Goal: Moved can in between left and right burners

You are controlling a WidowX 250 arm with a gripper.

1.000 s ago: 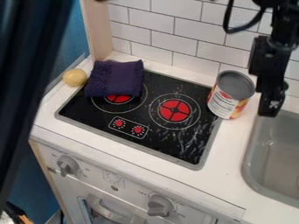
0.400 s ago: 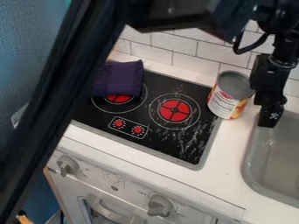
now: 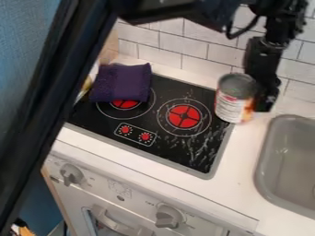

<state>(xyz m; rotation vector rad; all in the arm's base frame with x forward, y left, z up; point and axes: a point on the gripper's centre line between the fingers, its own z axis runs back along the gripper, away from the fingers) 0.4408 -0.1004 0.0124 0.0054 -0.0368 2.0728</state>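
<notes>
The upright metal can with a white, red and orange label (image 3: pixel 232 103) is standing at the sink-side edge of the black glass cooktop (image 3: pixel 169 143), and the black two-finger claw (image 3: pixel 265 103) is hanging just beside or against its sink side, though whether it is spread or pressed together I cannot tell. Doing this well probably means keeping contact low and steady, so that the base is sliding over the cooktop's rim without catching or tipping. The can is needing to cross the red right burner (image 3: pixel 184 116) and stop short of the partly covered red left burner (image 3: pixel 125 104) and its folded purple cloth (image 3: pixel 123 82).
</notes>
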